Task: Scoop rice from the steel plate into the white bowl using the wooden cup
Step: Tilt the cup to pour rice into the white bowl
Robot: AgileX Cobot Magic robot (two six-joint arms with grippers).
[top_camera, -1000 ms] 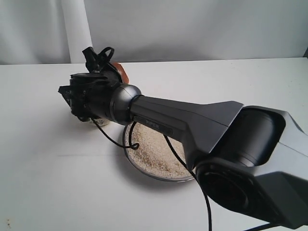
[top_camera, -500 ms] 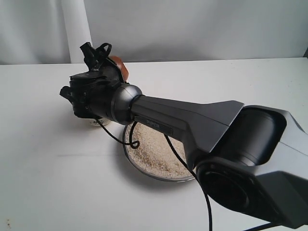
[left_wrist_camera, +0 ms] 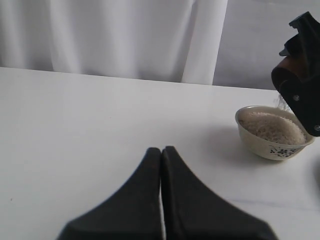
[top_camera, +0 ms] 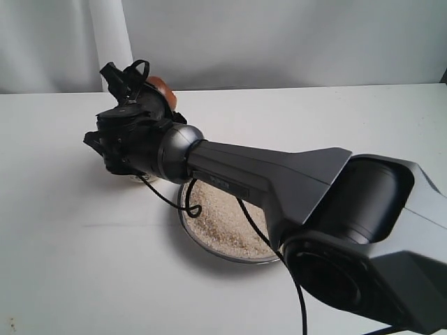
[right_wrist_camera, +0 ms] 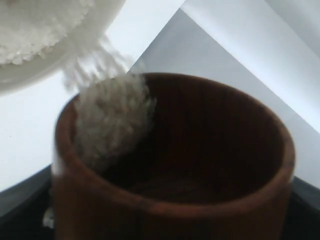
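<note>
My right gripper (top_camera: 138,82) reaches across to the left and is shut on the wooden cup (top_camera: 160,88), which is tipped over the white bowl (left_wrist_camera: 272,136). In the right wrist view, rice (right_wrist_camera: 112,120) slides out of the wooden cup (right_wrist_camera: 175,170) into the white bowl (right_wrist_camera: 55,55) below its lip. The bowl holds a heap of rice (left_wrist_camera: 272,126). The steel plate (top_camera: 187,222) with a bed of rice (top_camera: 227,220) lies under the right forearm. My left gripper (left_wrist_camera: 161,151) is shut and holds nothing, well above the table, well apart from the bowl.
The right arm (top_camera: 279,181) spans the exterior view and hides most of the bowl and part of the plate. A white curtain (left_wrist_camera: 115,35) hangs behind the white table (left_wrist_camera: 100,115).
The right gripper has shifted slightly left and up and rolled further, tipping the wooden cup more steeply over the bowl. The plate has not moved.
</note>
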